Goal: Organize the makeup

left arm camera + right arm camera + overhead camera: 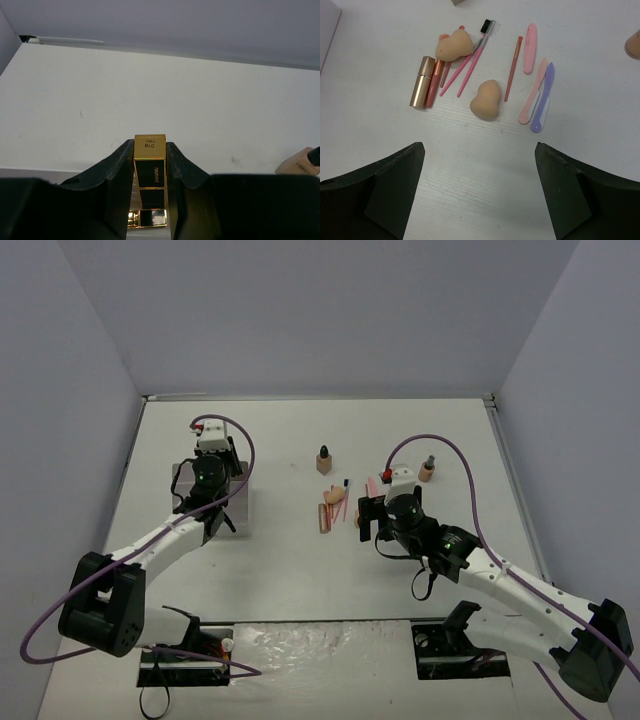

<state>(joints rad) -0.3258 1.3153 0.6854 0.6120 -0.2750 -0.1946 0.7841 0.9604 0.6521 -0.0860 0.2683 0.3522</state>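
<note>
Lipstick in a black and gold tube [149, 170] sits clamped tight between the left jaws, low in the middle of the left wrist view. A tan bottle [301, 161] peeks in at that view's right edge. The right jaws hang wide open over the table [470, 165], holding nothing. In the upper middle of the right wrist view, two peach sponges [486, 100], thin pink sticks [465, 67] and a lilac stick [543, 95] lie close together.

Overhead view looking down on whole desk [300, 570], left wrist low, facing forward, right wrist close above sponges [486, 100], shared with overhead.
</note>
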